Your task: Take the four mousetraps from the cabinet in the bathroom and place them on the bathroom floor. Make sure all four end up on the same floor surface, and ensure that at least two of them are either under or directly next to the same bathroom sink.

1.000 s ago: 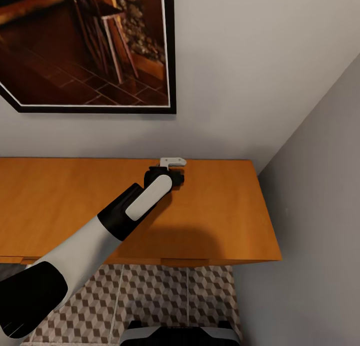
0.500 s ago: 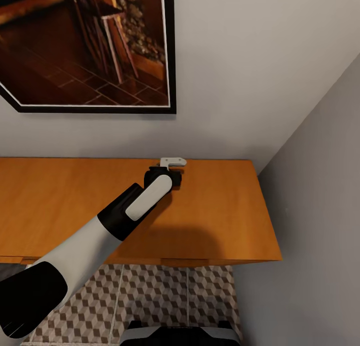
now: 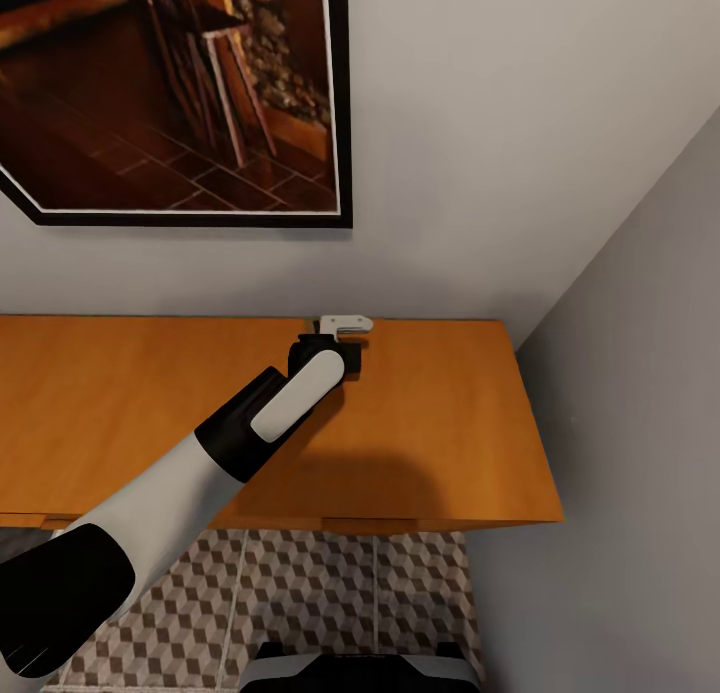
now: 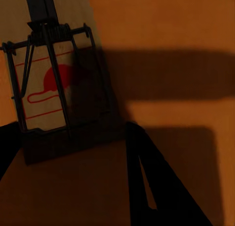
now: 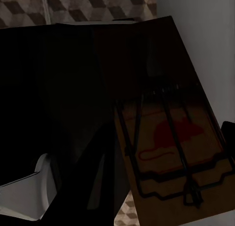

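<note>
Head view: our left arm reaches forward over the cabinet (image 3: 440, 443), its orange-brown top running along the wall under a framed picture (image 3: 180, 93); our left tool (image 3: 345, 341) sits near the back edge, close to the wall, but we cannot tell its opening from here. Left wrist view: one mousetrap (image 4: 54, 94) lies flat on the cabinet top, tan board, black wire spring, red mark, partly in shadow. Dark fingers (image 4: 161, 187) of the left tool sit either side of the trap's near end, spread wide, no contact that we can confirm. Right wrist view: a second mousetrap (image 5: 176, 152) fills much of the frame, close to the lens, tilted, with one dark finger (image 5: 228, 133) at its edge; we read the right tool as clamped on it. Bathroom floor (image 3: 330, 593) with its cube-pattern tiles shows in front of the cabinet.
</note>
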You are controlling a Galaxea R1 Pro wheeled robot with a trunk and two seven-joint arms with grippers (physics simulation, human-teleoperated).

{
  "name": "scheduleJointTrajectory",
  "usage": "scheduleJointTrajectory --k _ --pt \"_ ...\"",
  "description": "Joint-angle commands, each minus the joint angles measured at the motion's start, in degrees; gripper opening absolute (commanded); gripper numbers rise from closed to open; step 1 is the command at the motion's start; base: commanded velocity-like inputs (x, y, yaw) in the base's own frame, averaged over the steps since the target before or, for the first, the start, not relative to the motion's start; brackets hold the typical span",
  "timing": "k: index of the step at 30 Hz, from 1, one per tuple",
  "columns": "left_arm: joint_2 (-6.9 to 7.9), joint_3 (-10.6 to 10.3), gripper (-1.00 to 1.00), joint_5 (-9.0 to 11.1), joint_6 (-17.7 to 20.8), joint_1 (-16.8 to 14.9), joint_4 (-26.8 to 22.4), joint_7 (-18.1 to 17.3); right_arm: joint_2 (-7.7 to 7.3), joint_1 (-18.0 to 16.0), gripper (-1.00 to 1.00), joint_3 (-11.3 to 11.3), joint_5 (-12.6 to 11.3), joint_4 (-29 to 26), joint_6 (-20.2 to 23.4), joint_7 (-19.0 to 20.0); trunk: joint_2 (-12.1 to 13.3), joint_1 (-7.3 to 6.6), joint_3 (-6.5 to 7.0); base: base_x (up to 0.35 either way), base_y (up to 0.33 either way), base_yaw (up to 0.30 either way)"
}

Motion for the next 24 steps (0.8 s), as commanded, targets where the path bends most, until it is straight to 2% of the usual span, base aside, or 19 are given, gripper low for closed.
scheduleJointTrajectory --k 1,24 --pt "0.01 -0.1 -1.00 0.5 0.5 0.0 2.2 0.4 0.02 0.0 -1.00 0.5 -0.6 0.0 -0.2 -0.2 -0.1 0.05 -0.08 0.000 0.000 0.000" --pt "-0.02 0.5 -1.00 0.4 0.7 -0.1 1.0 0.9 0.10 0.0 -1.00 0.5 -0.6 0.0 -0.2 -0.2 -0.1 0.05 -0.08 0.000 0.000 0.000"
